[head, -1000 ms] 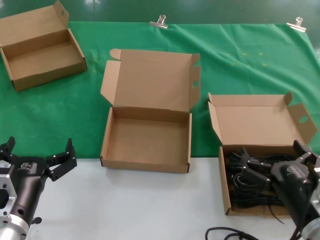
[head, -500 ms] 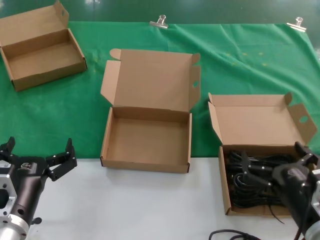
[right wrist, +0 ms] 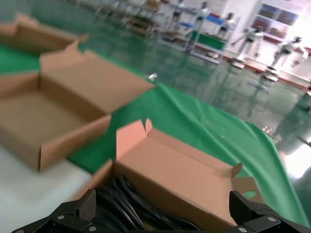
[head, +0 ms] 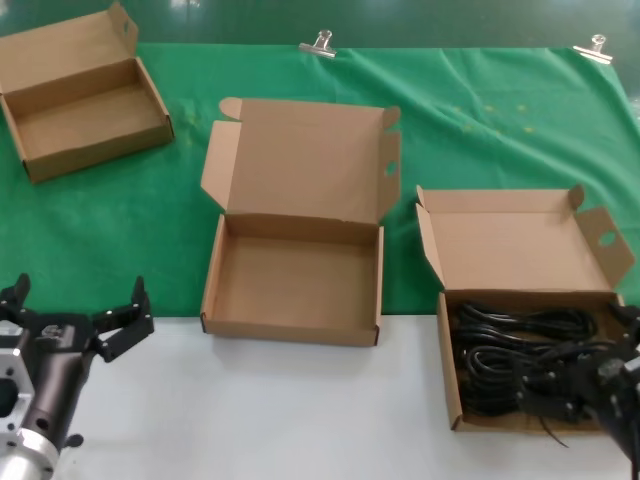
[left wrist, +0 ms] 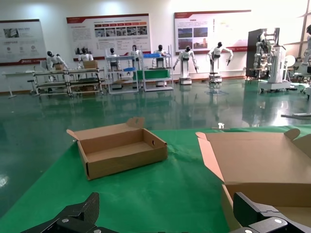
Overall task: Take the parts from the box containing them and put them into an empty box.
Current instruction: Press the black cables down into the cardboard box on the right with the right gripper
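Note:
The black coiled power cords [head: 510, 350] lie in the deep brown box [head: 520, 240] at the right; they also show in the right wrist view [right wrist: 121, 204]. My right gripper [head: 585, 380] is open and empty, low over the front right part of that box, jaws wide apart above the cords [right wrist: 163, 213]. The empty wide box [head: 290, 330] with the tall round-tabbed lid stands in the middle and shows in the right wrist view [right wrist: 48, 111]. My left gripper [head: 78, 300] is open and empty at the front left, parked over the white table [left wrist: 165, 208].
A third small open box [head: 85, 95] stands at the back left on the green cloth [head: 480, 120], also in the left wrist view [left wrist: 121, 150]. Two metal clips [head: 320, 42] hold the cloth's far edge. White tabletop [head: 300, 410] runs along the front.
My right gripper has drawn back toward the front right corner of the cord box, uncovering more of the cords. The left arm has not moved.

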Action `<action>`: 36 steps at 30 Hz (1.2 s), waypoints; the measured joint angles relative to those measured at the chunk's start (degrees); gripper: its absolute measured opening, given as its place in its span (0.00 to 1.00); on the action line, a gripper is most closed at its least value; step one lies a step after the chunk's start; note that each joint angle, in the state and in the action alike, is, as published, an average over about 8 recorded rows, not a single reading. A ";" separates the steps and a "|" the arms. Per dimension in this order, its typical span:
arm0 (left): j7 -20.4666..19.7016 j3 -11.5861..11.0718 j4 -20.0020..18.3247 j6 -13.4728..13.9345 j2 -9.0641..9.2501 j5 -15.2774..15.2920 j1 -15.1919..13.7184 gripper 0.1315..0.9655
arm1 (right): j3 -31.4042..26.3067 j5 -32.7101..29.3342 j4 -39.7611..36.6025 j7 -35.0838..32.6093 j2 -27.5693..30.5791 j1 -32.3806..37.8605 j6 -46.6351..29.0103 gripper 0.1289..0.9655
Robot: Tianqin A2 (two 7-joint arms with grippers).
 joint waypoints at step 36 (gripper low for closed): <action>-0.02 0.00 0.00 0.00 0.00 0.01 0.00 1.00 | -38.07 25.59 -3.01 -45.87 12.45 31.83 12.56 1.00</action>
